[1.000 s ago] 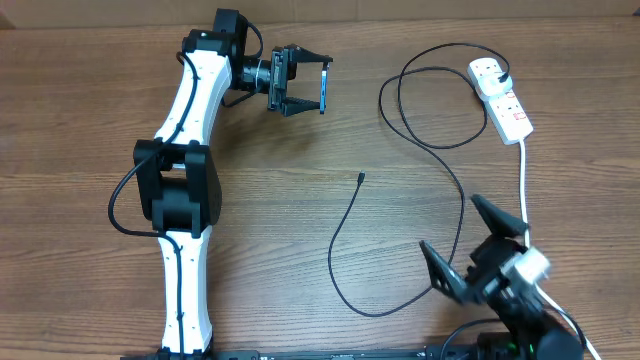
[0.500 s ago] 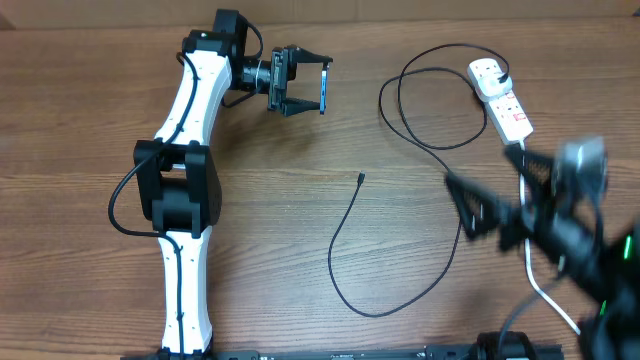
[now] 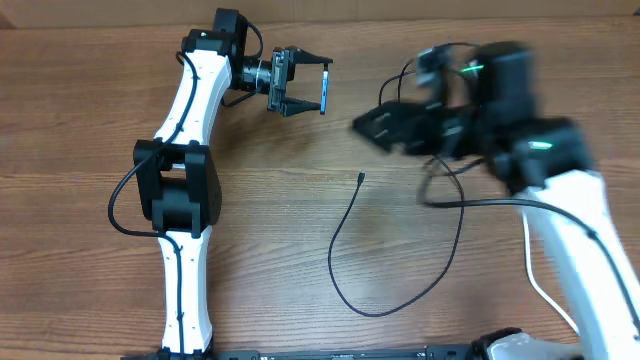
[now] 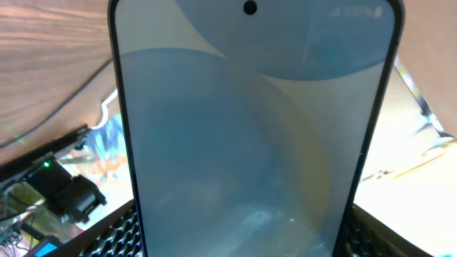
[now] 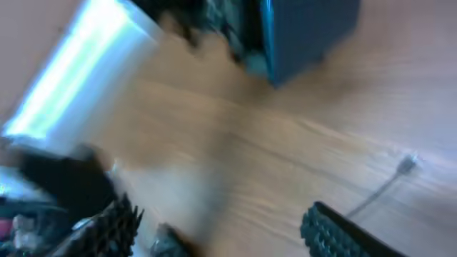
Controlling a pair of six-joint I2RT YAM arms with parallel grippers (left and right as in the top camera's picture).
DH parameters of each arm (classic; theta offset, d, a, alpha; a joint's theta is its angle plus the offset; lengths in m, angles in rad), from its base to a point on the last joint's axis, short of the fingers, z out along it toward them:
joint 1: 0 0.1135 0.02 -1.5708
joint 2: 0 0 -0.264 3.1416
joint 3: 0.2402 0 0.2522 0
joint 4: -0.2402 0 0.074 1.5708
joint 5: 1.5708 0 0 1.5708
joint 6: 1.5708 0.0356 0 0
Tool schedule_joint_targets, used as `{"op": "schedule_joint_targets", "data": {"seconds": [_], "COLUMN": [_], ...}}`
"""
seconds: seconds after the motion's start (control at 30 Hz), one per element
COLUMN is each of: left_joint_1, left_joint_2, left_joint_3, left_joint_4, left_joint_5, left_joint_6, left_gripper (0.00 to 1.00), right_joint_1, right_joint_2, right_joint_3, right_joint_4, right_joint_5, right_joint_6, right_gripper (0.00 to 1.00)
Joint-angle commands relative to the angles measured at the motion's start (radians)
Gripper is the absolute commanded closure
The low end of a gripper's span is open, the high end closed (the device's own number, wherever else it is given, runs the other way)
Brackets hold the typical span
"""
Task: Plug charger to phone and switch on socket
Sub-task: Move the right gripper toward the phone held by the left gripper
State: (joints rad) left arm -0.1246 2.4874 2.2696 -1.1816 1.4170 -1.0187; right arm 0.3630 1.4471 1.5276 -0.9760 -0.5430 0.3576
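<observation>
While the left gripper (image 3: 318, 86) is clamped on the phone (image 4: 253, 128), its ribbed pads (image 4: 118, 235) show in the left wrist view at the two lower corners, one against each black edge of the handset. The light blue-teal screen fills most of that view, with the small camera hole near the top edge. From overhead the phone is held clear of the table (image 3: 70, 300), standing on edge so that only a thin blue strip shows, at the far end of the white left arm (image 3: 190, 110).

The right gripper (image 5: 221, 225) has its fingers (image 5: 339, 232) spread wide with bare wood between them and nothing held. That view is heavily blurred; the connector tip (image 5: 407, 164) lies on the wood beyond the right-hand finger, apart from it, and the phone shows as a dark blue slab at the top.

Overhead, the charger (image 3: 376, 313) lies in a loose curve on the table, its connector tip well apart from the phone. The right arm (image 3: 580, 240) is smeared with blur, and the socket cannot be made out beneath it.
</observation>
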Motion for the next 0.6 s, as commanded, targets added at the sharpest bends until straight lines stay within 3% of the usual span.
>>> {"op": "schedule_joint_targets", "data": {"seconds": [0.0,0.13,0.33,0.57], "left_joint_1": [-0.018,-0.034,-0.056,-0.085], "left_joint_2": [-0.002,-0.002,-0.002,-0.002], "left_joint_3": [0.032,0.032,0.032,0.032], "left_joint_4": [-0.014,-0.026,-0.026,-0.026], "left_joint_5": [-0.019,-0.056,-0.083,-0.083], "left_joint_6": [-0.006,-0.007,-0.007,-0.007], "left_gripper": [0.30,0.30,0.30,0.30], "right_joint_1": [0.167,0.193,0.192,0.192], "right_joint_2": [0.085,0.173,0.219,0.254], "right_joint_3": [0.102,0.176,0.215,0.212], "right_joint_4": [-0.056,-0.090,-0.021,0.020], "right_joint_5": [0.587,0.652,0.655,0.658], "right_joint_6": [0.124,0.163,0.234,0.249], "right_gripper": [0.13,0.13,0.23,0.23]}}
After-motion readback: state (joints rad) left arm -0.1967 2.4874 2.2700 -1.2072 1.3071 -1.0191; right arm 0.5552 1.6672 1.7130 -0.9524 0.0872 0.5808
